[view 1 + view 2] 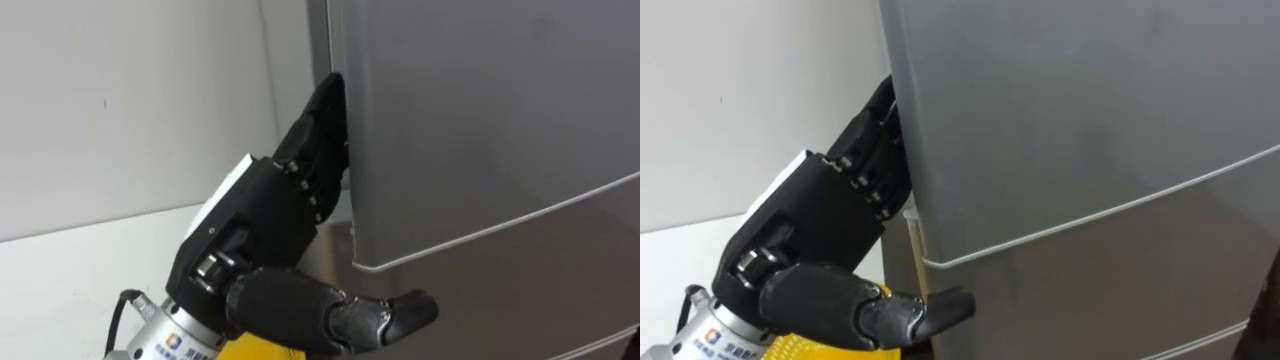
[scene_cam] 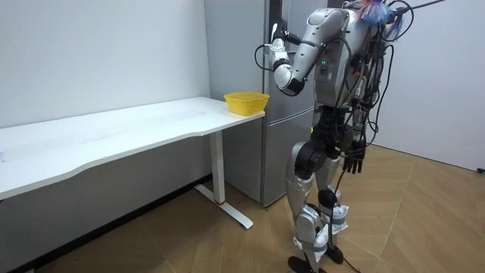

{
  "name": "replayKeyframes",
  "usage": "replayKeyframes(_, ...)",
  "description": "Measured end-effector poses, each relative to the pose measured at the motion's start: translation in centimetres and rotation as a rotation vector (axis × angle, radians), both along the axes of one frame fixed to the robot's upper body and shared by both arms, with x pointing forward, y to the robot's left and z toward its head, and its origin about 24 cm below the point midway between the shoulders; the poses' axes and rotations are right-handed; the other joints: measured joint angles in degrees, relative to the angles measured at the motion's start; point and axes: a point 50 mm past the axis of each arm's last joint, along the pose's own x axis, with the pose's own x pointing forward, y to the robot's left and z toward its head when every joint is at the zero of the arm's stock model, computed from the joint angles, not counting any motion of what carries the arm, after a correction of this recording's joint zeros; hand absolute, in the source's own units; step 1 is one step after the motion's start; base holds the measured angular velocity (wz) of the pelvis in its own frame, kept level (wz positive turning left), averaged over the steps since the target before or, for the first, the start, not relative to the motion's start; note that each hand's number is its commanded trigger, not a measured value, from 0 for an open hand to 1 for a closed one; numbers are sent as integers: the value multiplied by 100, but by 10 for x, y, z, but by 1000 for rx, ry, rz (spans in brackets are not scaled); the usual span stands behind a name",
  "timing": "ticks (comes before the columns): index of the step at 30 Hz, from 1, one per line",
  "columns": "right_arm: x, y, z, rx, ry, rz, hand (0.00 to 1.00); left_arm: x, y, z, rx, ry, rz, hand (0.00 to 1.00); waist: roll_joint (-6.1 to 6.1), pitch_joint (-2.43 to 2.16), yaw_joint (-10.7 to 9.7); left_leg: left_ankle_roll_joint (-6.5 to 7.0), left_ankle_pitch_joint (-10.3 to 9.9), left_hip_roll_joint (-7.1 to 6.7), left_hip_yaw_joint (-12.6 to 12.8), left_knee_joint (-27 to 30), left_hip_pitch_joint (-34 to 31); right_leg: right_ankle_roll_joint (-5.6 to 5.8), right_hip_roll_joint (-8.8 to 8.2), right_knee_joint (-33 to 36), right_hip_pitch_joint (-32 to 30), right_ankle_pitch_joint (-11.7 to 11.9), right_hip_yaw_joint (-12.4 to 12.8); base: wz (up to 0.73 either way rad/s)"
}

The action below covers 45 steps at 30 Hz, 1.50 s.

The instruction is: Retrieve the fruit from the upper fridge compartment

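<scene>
A grey fridge stands right in front of me, its upper door slightly ajar above the seam to the lower door. My left hand is raised at the upper door's left edge. Its straight fingers lie along that edge with the tips tucked against it, and the thumb sticks out below the door's corner. Nothing is held. In the room view I stand upright facing the fridge, left hand up at the door. My right hand hangs at my side with relaxed fingers.
A yellow basket sits at the end of a long white table that butts against the fridge's left side; its rim shows under my left wrist. A white wall runs behind the table.
</scene>
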Motion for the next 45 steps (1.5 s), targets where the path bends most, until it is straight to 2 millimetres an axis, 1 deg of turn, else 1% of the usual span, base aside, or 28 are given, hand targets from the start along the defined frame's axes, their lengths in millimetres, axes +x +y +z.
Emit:
replayKeyframes(1,-1,0,0,-1,3,2,0,2,-1,-2,-4,9,1,0,5,4,-29,18,-11,10,53,-3,12,10,5,-53,40,26,4,4)
replayKeyframes(2,-1,0,0,-2,3,6,0,3,-1,-2,-7,11,0,0,20,11,-64,74,-40,25,98,-26,23,18,15,-54,46,35,4,0)
replayKeyframes(3,-1,0,0,-2,3,6,0,4,-1,-2,-8,12,1,0,24,13,-79,86,-43,28,114,-40,26,27,14,-54,45,41,5,0)
replayKeyframes(5,-1,0,0,-3,1,4,0,5,-1,-2,-11,11,3,0,37,22,-160,123,-62,24,132,-73,10,51,14,-53,32,63,102,2)
replayKeyframes(6,-1,0,0,-2,1,2,0,5,-1,-2,-12,10,2,0,36,22,-182,132,-61,20,132,-72,2,55,16,-48,22,65,170,6)
replayKeyframes(7,-1,0,0,-1,3,-2,0,5,-2,-1,-14,8,-2,0,35,22,-185,145,-60,14,140,-69,-29,68,30,-36,-20,74,293,0)
replayKeyframes(8,0,0,0,-1,0,-2,0,4,-2,0,-40,17,-21,0,68,11,-194,163,-52,10,143,-59,-71,75,25,-41,-61,105,343,0)
replayKeyframes(12,-1,-1,0,-2,0,-3,0,4,-4,0,-71,32,-52,0,65,16,-251,185,-51,-6,151,-58,-62,95,17,-50,-66,132,377,0)
replayKeyframes(14,-1,-2,0,-3,0,-3,0,3,-5,-1,-84,38,-69,0,65,16,-275,208,-66,-9,173,-52,-59,121,41,-55,-69,151,494,0)
replayKeyframes(19,0,-2,1,-1,-10,-2,0,2,-8,-1,-99,47,-94,0,71,13,-335,261,-99,-12,261,-35,-49,166,47,-59,-75,186,621,-6)
replayKeyframes(24,-3,-2,1,10,0,-13,0,1,-12,-2,-97,49,-109,0,73,11,-392,308,-127,-15,333,-25,-34,173,36,-51,-85,229,630,-6)
replayKeyframes(26,-2,-2,1,17,-2,-16,0,1,-12,-1,-98,46,-111,0,72,10,-392,322,-129,-15,437,-55,-36,196,23,-42,-140,251,634,-17)
replayKeyframes(27,-2,-2,1,17,-4,-19,0,1,-12,-1,-99,45,-111,0,72,10,-395,328,-126,-15,446,-63,-40,203,23,-46,-150,267,636,-12)
replayKeyframes(31,-3,-4,1,15,-6,-35,0,0,-13,-2,-94,47,-118,0,67,11,-487,355,-125,-15,476,-73,-35,218,20,-48,-157,317,636,-1)
replayKeyframes(34,-3,-6,2,12,-6,-42,0,0,-15,-2,-92,49,-125,0,61,12,-488,375,-133,-15,564,-82,-14,225,10,-50,-160,330,637,-10)
replayKeyframes(37,-3,-7,2,9,-5,-42,0,-1,-16,-3,-89,50,-136,0,61,12,-501,399,-148,-15,598,-106,-13,232,10,-52,-167,359,637,-5)
replayKeyframes(39,-5,-7,2,8,-2,-43,0,-2,-19,-4,-84,49,-151,0,41,22,-507,407,-144,-15,631,-114,-1,229,12,-48,-169,377,672,-3)
replayKeyframes(40,-4,-7,2,7,-5,-42,0,-2,-19,-4,-81,44,-163,0,32,24,-498,409,-144,-14,692,-115,-9,229,18,-49,-207,377,770,-14)
replayKeyframes(41,-2,-8,3,7,-11,-45,0,-3,-20,-3,-78,36,-176,0,54,11,-507,424,-147,-14,716,-119,-24,241,23,-44,-241,388,825,-15)
replayKeyframes(43,-4,-8,3,8,-16,-72,0,-4,-22,-4,-69,28,-204,0,47,8,-535,440,-143,-14,728,-117,-39,268,21,-59,-233,434,840,-4)
replayKeyframes(45,-6,-8,3,9,-21,-106,0,-5,-26,-3,-55,17,-240,0,45,10,-553,459,-144,-14,757,-112,-39,270,23,-58,-241,456,907,-2)
